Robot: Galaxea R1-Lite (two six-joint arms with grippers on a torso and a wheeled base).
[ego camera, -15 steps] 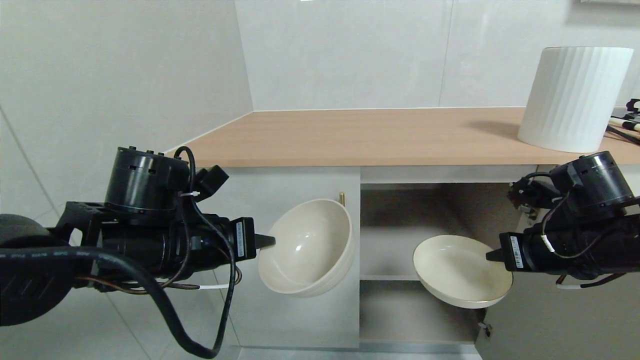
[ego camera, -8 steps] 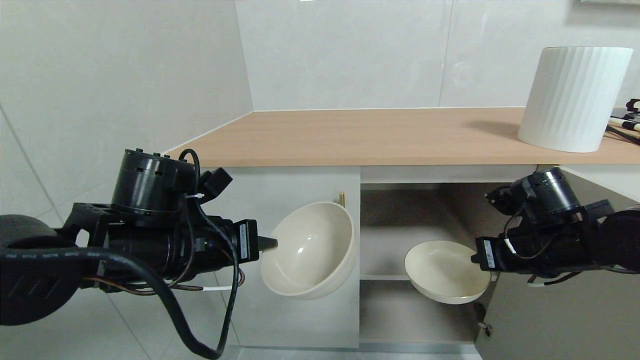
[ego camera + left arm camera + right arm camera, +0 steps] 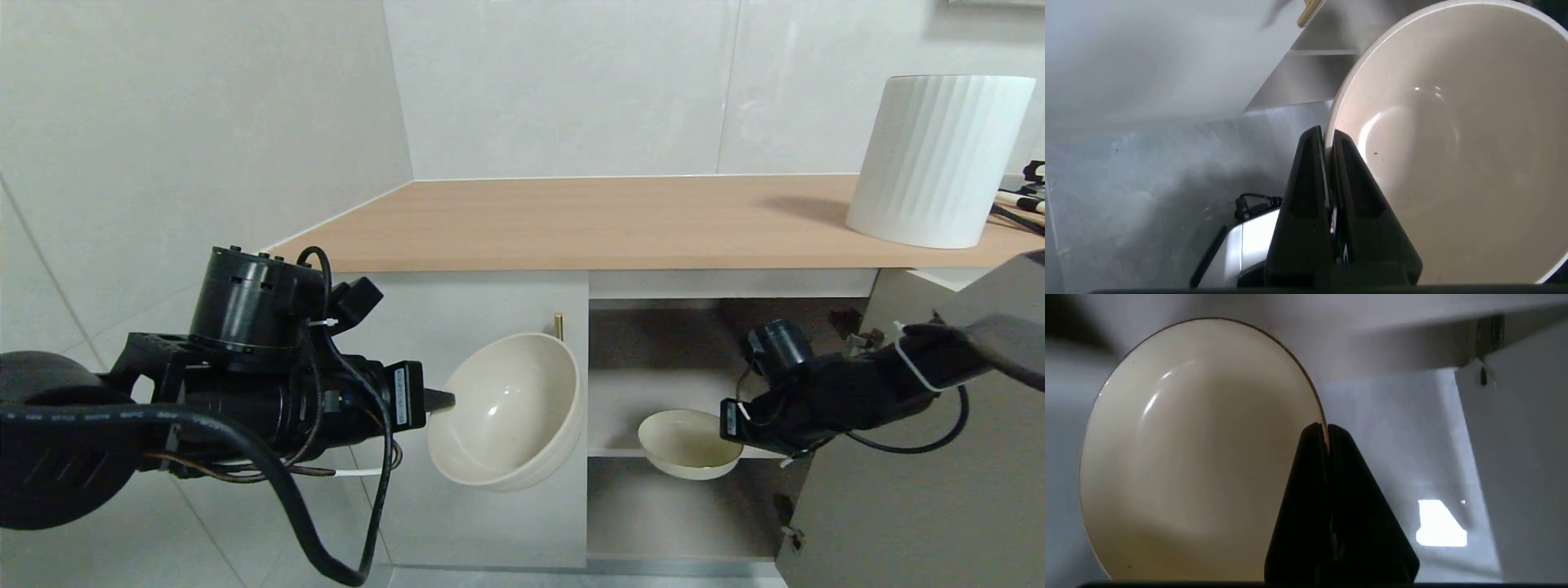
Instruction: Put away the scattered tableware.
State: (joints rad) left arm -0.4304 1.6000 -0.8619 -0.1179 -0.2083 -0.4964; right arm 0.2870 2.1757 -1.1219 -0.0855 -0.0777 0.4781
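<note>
While left gripper [image 3: 443, 399] pinches the tilted cream bowl [image 3: 510, 412] by its rim, before the cabinet door [image 3: 482, 302] | right gripper [image 3: 731, 423] pinches the shallow dish [image 3: 684, 441] at the shelf [image 3: 616, 452] edge.

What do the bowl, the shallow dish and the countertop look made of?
Bowl: likely glazed ceramic, possibly melamine; cream, glossy, with sharp highlights.
Shallow dish: same cream glossy look, thin darker rim edge; likely glazed ceramic.
Countertop: wood or wood-look laminate, matte, faint grain.
</note>
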